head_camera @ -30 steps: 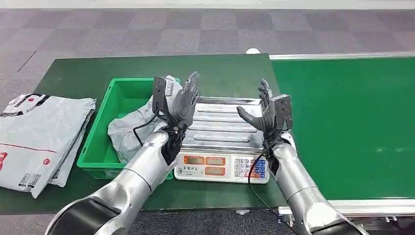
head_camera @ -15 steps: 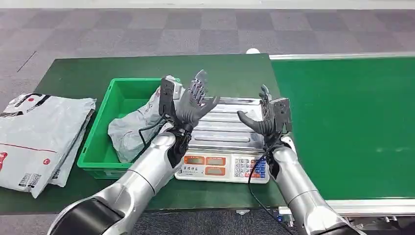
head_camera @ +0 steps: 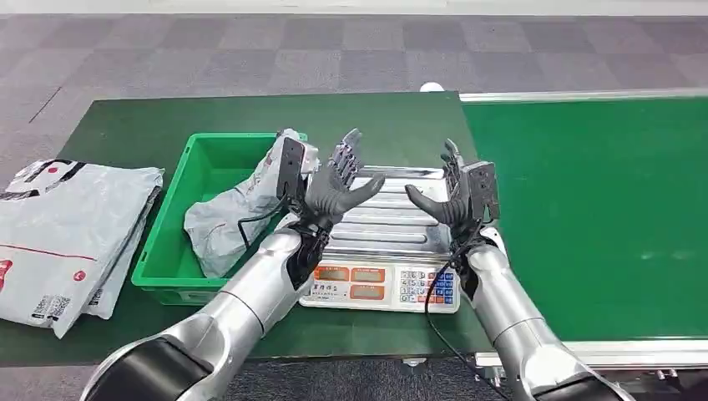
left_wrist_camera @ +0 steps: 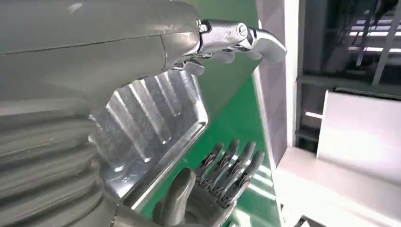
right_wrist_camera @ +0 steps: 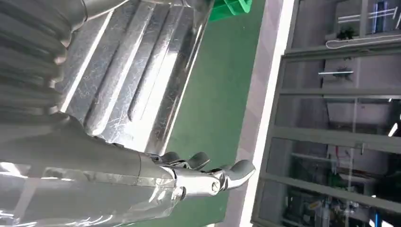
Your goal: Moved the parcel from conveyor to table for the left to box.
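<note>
While both arms are raised over the silver ribbed weighing scale (head_camera: 380, 219) in the head view, the left hand (head_camera: 332, 185) and the right hand (head_camera: 455, 194) face each other palm to palm, fingers spread, thumbs pointing inward, nothing held in either. Open room lies between the two hands above the scale's steel platter. Just to the outer side of the left hand stands the green rectangular plastic bin (head_camera: 171, 242), with the crumpled grey plastic parcel (head_camera: 225, 219) inside it, leaning against the bin wall nearest that hand. Beyond the bin, well apart from the left hand, flat grey mailer bags (head_camera: 63, 234) overhang the edge of the dark green table (head_camera: 250, 113). To the outer side of the right hand runs the bright green conveyor belt (head_camera: 593, 209), its bare surface bounded by a pale metal rail.

Left wrist view: the left hand (left_wrist_camera: 118, 52) reaches over the platter's ribbed surface and rounded edge; the right hand (left_wrist_camera: 213, 189) shows opposite, fingers apart, green surface between them.

Right wrist view: the right hand (right_wrist_camera: 142, 175), fingers extended and empty, lies beside the platter (right_wrist_camera: 132, 80); past the platter's edge the green tabletop runs to a white border.
</note>
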{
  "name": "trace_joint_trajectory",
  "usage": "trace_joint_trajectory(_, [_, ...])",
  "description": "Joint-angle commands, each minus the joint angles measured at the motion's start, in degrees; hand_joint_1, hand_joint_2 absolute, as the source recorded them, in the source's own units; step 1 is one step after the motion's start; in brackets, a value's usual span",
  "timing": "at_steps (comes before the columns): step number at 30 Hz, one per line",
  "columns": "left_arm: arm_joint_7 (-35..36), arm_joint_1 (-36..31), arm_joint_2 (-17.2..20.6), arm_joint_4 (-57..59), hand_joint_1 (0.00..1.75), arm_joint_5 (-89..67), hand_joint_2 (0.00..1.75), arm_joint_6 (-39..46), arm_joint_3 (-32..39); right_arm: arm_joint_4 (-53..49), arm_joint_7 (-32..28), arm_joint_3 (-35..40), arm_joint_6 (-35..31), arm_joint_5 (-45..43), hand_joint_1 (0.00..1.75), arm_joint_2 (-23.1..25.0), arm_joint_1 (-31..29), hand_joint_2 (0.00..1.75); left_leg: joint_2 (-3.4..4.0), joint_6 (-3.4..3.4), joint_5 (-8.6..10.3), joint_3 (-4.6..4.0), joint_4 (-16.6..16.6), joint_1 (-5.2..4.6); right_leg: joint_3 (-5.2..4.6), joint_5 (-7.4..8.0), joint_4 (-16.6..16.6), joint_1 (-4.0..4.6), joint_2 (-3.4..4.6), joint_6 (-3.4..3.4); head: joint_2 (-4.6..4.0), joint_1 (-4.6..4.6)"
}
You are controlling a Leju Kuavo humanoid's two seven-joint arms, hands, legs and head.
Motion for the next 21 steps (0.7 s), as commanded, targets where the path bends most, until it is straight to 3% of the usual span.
trace_joint_trajectory(1, [0.4, -1.8, 1.8, 3.6, 0.0, 0.3, 1.75, -0.8, -0.1, 4.2, 0.1, 2.7, 0.3, -0.1, 0.0, -1.5, -2.0, 1.75, 0.08, 0.0, 0.01, 0.14, -0.1, 0.03, 0.13, 0.05, -0.1, 0.04, 0.07, -0.05, 0.0, 0.0])
trace_joint_trajectory(10, [-1.1, -1.1, 2.0, 3.3, 0.0, -4.5, 1.75, 2.8, -1.7, 1.1, -0.2, 1.9, 0.1, 0.5, 0.0, -2.8, 0.4, 1.75, 0.03, 0.02, 0.02, 0.25, -0.2, 0.06, 0.28, 0.05, -0.3, 0.07, 0.01, -0.05, 0.0, 0.0])
trace_joint_trajectory(21, [0.0, -1.6, 2.2, 3.5, 0.0, -4.0, 1.75, 3.8, 0.0, 2.9, 1.1, 2.5, 0.2, -0.9, 0.0, -3.1, -2.3, 1.75, 0.08, 0.01, 0.01, 0.03, 0.0, 0.01, 0.02, 0.04, 0.0, 0.02, 0.05, -0.04, 0.0, 0.0])
